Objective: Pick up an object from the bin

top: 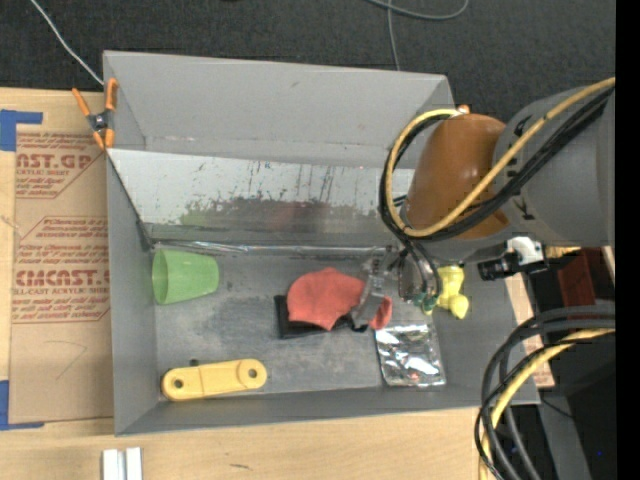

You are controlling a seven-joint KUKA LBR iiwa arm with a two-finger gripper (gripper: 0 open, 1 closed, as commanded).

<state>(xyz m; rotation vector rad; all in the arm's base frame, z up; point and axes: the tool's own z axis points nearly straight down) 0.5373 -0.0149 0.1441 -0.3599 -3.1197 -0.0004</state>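
Your gripper (376, 303) is low in the right half of the grey metal bin (250, 108), at the right edge of the red, soft-looking rumpled pad (320, 298), which lies partly over a flat black block (290, 325) near the middle of the floor; whether the gripper is wide or narrow you cannot tell. The pad looks light and limp, so expect it to fold; take it by its raised right edge, and mind that the block may drag along. The crinkled silver foil packet (408, 356) just below looks slippery; a small knobbly yellow piece (452, 293) sits just to the right. 2 things lie well apart at the left: a green plastic cup (185, 276) on its side and a flat yellow bar (213, 378).
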